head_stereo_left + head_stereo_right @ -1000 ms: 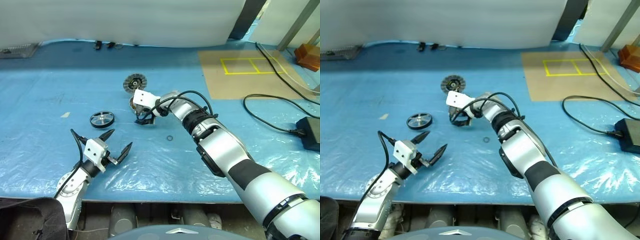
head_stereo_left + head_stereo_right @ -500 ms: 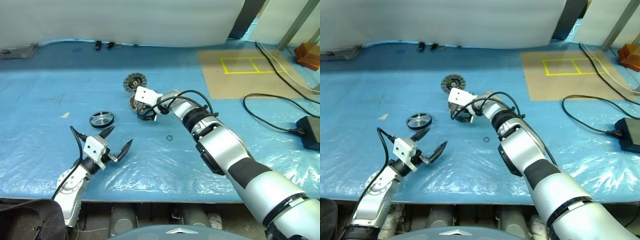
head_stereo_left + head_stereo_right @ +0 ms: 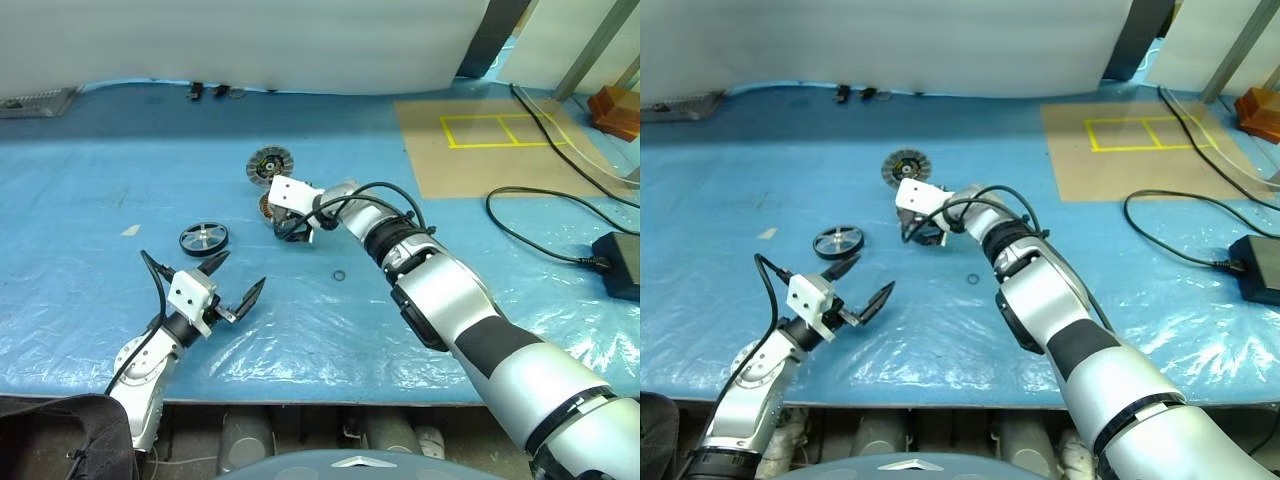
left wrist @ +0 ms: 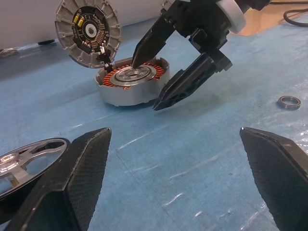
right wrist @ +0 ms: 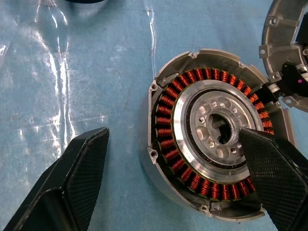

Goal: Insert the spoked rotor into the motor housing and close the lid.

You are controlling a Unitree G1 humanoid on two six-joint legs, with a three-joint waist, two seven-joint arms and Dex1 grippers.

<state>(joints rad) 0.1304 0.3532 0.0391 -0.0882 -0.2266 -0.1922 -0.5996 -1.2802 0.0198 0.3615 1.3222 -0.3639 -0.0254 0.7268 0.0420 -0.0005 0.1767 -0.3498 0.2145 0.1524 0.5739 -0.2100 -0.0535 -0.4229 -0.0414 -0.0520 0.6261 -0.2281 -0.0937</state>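
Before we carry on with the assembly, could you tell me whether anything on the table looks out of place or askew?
Yes: the segmented silver-grey lid disc is tilted up on edge against the round copper-wound motor housing instead of lying flat. A small dark metal ring also lies loose on the blue sheet, apart from the other parts.

One spoked rotor (image 3: 204,238), one motor housing (image 5: 211,147), one lid (image 3: 267,163) — plus one small ring (image 3: 340,276), two grippers — left (image 3: 233,286) and right (image 4: 161,72)

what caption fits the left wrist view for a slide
Open right tool poised over the motor housing, lid tilted up behind it, spoked rotor lying on the blue sheet.
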